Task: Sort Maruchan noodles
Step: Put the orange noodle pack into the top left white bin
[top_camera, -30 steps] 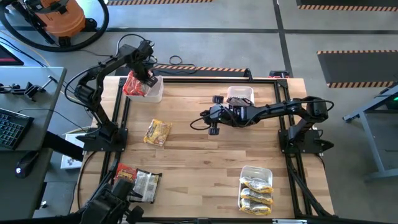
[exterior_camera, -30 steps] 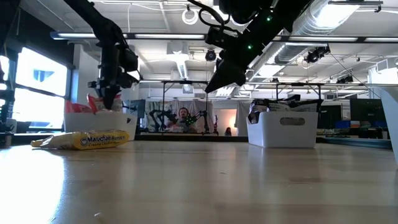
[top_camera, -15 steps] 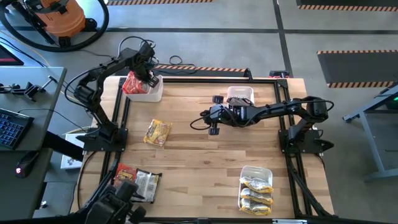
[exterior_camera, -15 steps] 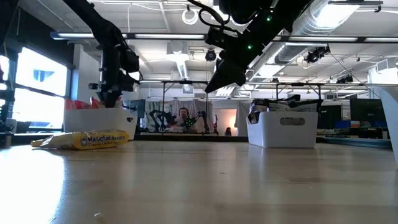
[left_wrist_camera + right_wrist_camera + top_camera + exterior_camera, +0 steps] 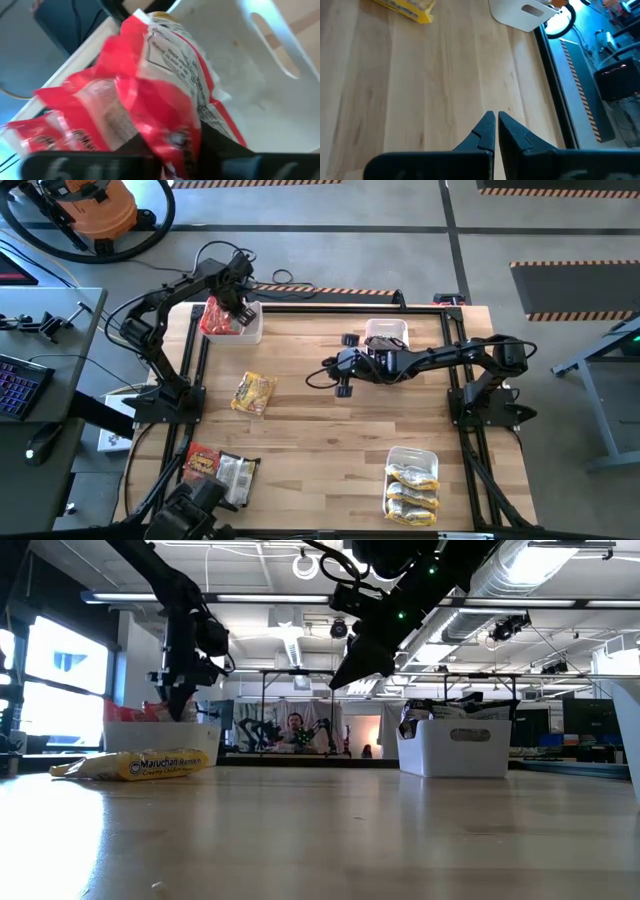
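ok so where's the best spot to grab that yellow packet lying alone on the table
Probably from straight above, pinching across the yellow packet's narrow width near its middle. It lies flat on the bare wood with open space all round, and its crinkly, slightly puffed body gives the fingers something to close on.

table [image 5: 330, 420]: pale wood planks, smooth, matt
red noodle packets [image 5: 150, 95]: crinkly glossy plastic
white bin [image 5: 260, 90]: smooth plastic, slight sheen
yellow packet [image 5: 253, 393]: shiny crinkled plastic
right gripper [image 5: 495, 125]: matt dark plastic
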Robot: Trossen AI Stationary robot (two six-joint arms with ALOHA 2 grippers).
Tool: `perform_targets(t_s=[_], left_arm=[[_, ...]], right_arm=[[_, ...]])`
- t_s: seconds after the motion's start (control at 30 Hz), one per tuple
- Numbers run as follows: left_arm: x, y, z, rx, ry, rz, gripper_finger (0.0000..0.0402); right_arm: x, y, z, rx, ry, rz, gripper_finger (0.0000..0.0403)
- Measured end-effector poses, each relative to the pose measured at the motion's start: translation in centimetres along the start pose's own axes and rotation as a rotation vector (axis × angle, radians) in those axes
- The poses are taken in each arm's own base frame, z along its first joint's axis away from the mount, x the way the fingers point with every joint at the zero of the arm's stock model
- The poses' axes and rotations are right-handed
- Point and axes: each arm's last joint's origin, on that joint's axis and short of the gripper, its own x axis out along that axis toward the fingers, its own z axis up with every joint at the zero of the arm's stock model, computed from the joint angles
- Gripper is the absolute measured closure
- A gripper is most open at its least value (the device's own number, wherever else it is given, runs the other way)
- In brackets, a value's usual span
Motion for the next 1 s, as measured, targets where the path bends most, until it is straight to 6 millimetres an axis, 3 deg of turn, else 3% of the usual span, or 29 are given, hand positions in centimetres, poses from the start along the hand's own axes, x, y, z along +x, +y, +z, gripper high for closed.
perform_targets(t_s=[0.13,0.3,0.6,1.0], left_arm=[[0.5,-0.2,-0.2,0.0,-0.004,-0.031,0.039],[0.3,-0.3,-0.7,0.016,0.051,-0.068,0.0389],[-2.2,0.0,-1.0,0.05,0.138,-0.084,0.0394],[-0.9,-0.4,-1.4,0.056,0.188,-0.11,0.0395]], right_arm=[[0.0,0.1,0.0,0.006,-0.01,0.025,0.0403],[0.0,0.1,0.0,0.009,-0.009,0.025,0.0403],[0.0,0.1,0.1,0.011,-0.014,0.025,0.0403],[0.0,0.0,0.2,0.009,-0.028,0.022,0.0403]])
